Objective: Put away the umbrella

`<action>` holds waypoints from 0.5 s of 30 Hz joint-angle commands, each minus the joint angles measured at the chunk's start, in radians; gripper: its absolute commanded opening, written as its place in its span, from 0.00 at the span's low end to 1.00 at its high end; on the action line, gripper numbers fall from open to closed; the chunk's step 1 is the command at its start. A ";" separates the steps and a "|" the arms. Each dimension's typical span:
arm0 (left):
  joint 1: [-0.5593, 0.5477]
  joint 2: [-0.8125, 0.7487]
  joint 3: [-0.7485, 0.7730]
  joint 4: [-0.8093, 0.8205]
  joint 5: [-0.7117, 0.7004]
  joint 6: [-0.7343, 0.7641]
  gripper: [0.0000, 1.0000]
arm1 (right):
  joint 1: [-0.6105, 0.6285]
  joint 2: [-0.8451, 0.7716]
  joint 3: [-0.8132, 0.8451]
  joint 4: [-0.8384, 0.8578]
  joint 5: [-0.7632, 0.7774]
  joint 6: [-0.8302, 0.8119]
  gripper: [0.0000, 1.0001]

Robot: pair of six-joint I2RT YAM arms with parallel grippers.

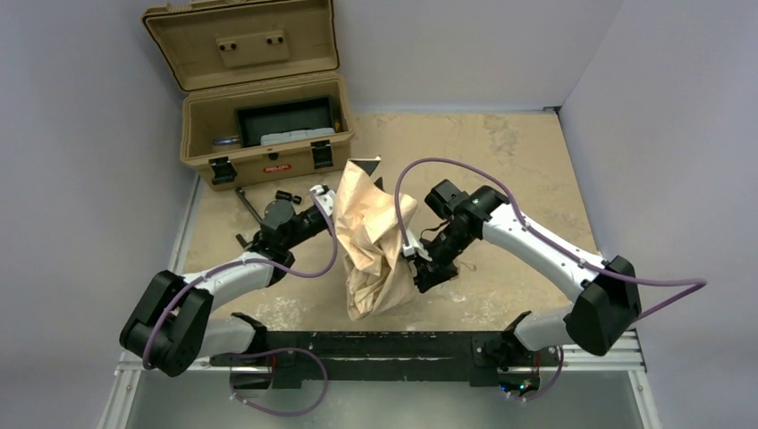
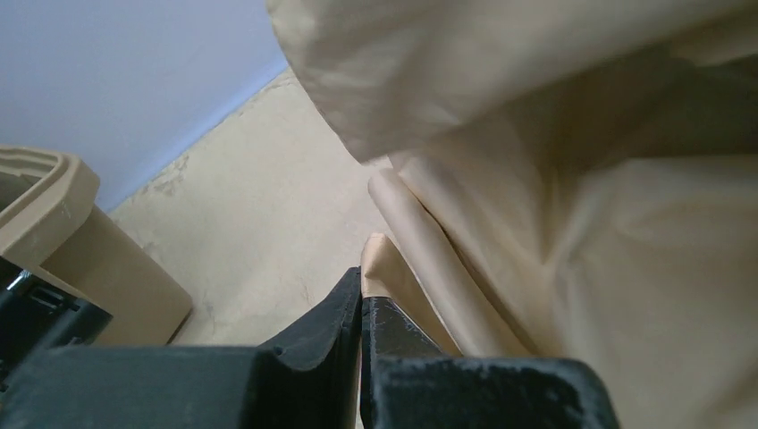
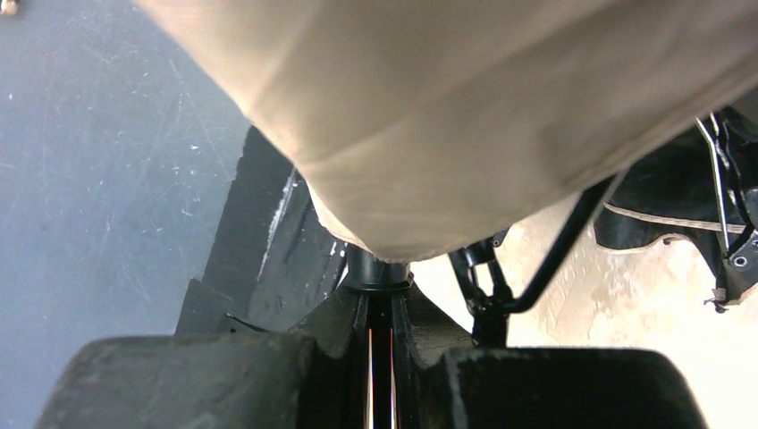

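Left hand (image 2: 362,288) tight on umbrella (image 2: 581,223) fabric, right hand (image 3: 380,302) tight on, perhaps, its half-hidden shaft (image 3: 377,266).

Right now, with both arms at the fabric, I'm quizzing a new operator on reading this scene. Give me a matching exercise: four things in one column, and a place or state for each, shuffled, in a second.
Things:
1. umbrella
2. case
3. left gripper
4. right gripper

Places or states:
A. lid up, at the table's far left
B. crumpled heap mid-table, between the arms
C. shut on a fold of beige fabric
D. shut on a dark round part under the fabric

Pairs: 1-B, 2-A, 3-C, 4-D
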 commanded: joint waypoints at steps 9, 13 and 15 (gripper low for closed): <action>-0.001 0.245 0.049 0.267 -0.047 -0.131 0.00 | -0.110 0.148 0.008 -0.007 -0.095 -0.068 0.00; -0.011 0.302 0.064 0.309 -0.055 -0.155 0.00 | -0.110 0.167 0.000 -0.007 -0.080 -0.079 0.00; -0.011 0.317 0.062 0.319 -0.058 -0.161 0.00 | -0.111 0.171 -0.013 -0.007 -0.067 -0.091 0.00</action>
